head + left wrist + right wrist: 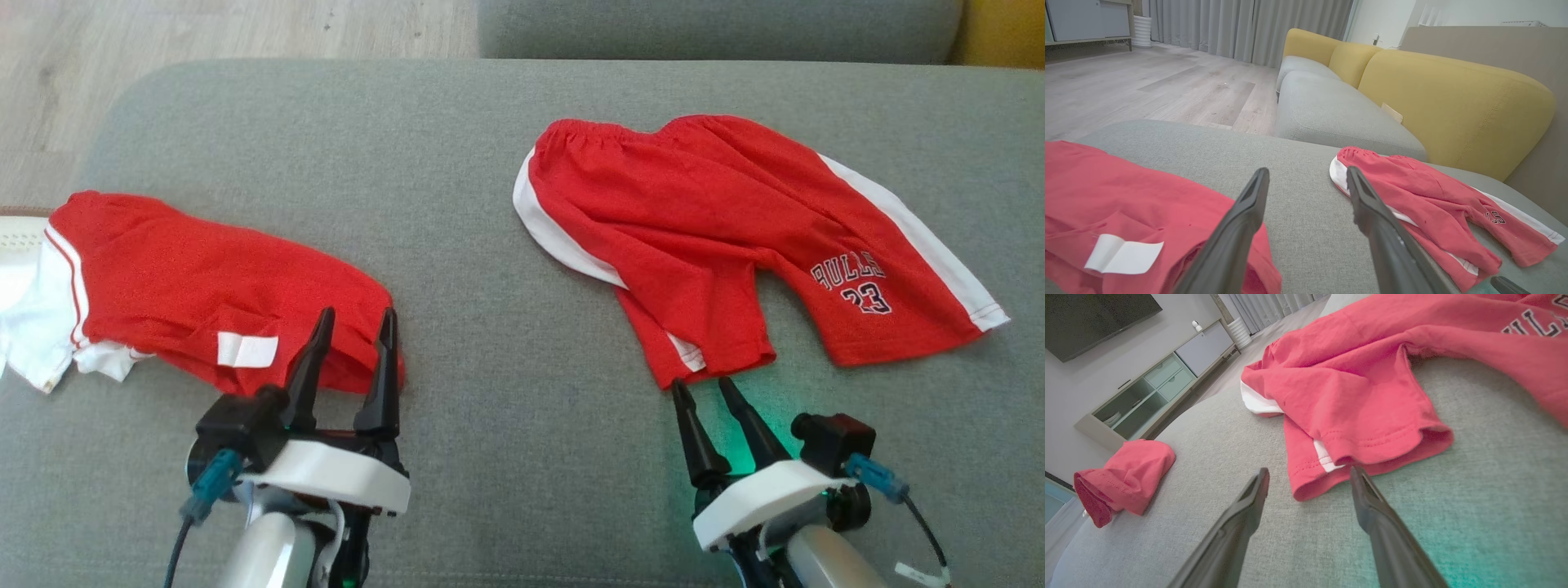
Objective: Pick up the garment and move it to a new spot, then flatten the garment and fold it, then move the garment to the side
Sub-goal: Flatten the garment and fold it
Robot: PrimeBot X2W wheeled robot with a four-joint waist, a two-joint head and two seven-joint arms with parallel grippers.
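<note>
The red shorts [702, 220] lie spread on the right of the grey cushion [490, 245]. The right gripper [701, 383] has its fingers spread, with the tips just near of the hem of the shorts' left leg. The left gripper [357, 313], also spread, has its tips over the near right corner of a folded red shirt [204, 286].
</note>
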